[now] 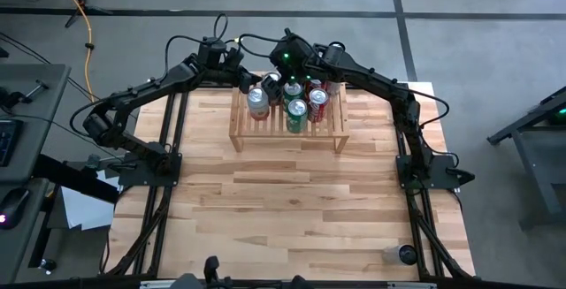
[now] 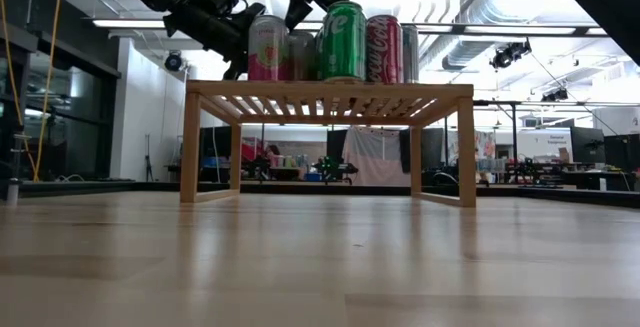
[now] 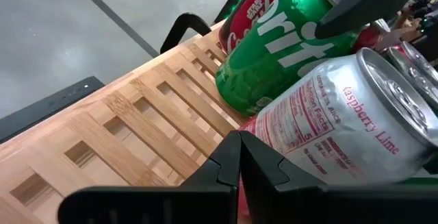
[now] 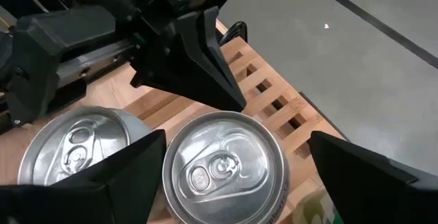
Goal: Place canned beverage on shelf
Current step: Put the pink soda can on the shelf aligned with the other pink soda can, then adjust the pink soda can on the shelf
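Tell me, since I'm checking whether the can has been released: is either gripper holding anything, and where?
Nothing is gripped. The right gripper stands open astride a can on the shelf, fingers clear of its sides. The left gripper is shut beside the raspberry-lime can.

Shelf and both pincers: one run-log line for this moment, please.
shelf: several cans standing on top | right pincer: open, straddling a can, not gripping | left pincer: shut, beside raspberry lime can

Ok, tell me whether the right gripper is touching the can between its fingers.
Apart. The right wrist view shows the right gripper open around the can, with gaps between both fingers and its rim.
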{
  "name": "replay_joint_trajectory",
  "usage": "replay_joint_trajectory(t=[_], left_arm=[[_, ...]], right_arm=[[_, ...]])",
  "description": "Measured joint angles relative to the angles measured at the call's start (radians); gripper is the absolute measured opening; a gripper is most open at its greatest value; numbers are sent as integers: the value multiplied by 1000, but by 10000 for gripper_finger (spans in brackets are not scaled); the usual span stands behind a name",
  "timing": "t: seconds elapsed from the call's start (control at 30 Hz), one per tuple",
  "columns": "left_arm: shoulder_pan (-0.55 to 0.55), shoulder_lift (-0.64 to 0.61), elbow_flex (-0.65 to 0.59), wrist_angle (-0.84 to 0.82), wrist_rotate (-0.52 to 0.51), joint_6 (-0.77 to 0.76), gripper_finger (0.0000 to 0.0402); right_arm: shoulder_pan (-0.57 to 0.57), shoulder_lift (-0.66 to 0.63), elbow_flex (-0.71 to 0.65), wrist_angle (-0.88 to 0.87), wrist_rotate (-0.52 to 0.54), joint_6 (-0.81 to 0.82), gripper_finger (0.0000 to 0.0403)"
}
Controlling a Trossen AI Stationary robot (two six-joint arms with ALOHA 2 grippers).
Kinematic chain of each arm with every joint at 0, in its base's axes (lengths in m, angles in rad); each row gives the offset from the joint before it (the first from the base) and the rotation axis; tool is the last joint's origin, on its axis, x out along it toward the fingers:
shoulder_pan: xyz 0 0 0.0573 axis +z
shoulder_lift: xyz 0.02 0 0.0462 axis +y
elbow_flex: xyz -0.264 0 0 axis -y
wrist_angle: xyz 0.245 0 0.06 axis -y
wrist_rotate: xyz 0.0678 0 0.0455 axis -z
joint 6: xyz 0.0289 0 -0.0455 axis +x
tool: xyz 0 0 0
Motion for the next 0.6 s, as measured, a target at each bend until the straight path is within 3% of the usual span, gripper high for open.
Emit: replay_joint_trajectory(t=[0.23, 0.6], left_arm=[[39, -22, -1, 34, -61, 11, 0], [125, -222, -1, 82, -64, -22, 0]], right_arm=[[-5, 0, 8, 68, 9, -4, 346], [-28, -54, 31, 200, -7, -54, 346]])
